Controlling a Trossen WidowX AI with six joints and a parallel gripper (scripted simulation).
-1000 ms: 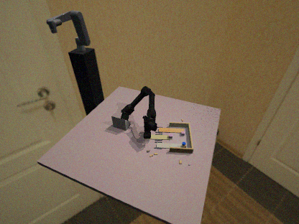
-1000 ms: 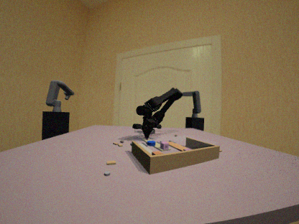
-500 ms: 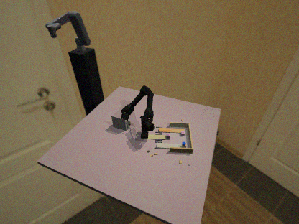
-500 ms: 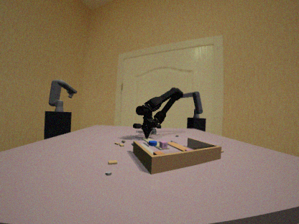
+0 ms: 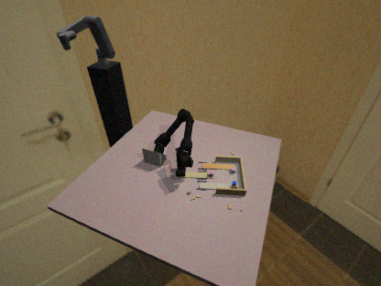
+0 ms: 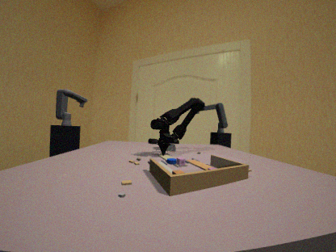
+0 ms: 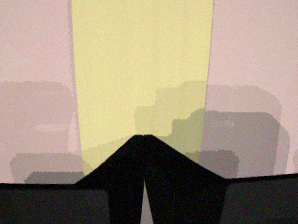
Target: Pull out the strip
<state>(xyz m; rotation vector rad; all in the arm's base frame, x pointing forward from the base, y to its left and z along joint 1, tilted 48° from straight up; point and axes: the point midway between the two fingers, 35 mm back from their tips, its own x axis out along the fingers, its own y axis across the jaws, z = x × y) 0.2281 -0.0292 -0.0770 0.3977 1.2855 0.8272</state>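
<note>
Strip-pulling step — the gripper (image 7: 144, 163), shut tight on nothing, presses its tips on the yellow strip (image 7: 143, 50); next, drag toward 9 o'clock.

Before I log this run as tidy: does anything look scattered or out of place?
Yes. Small tan bits lie loose on the table outside the tray, near its open end. The yellow strip sticks out of the tray under the shut gripper.
</note>
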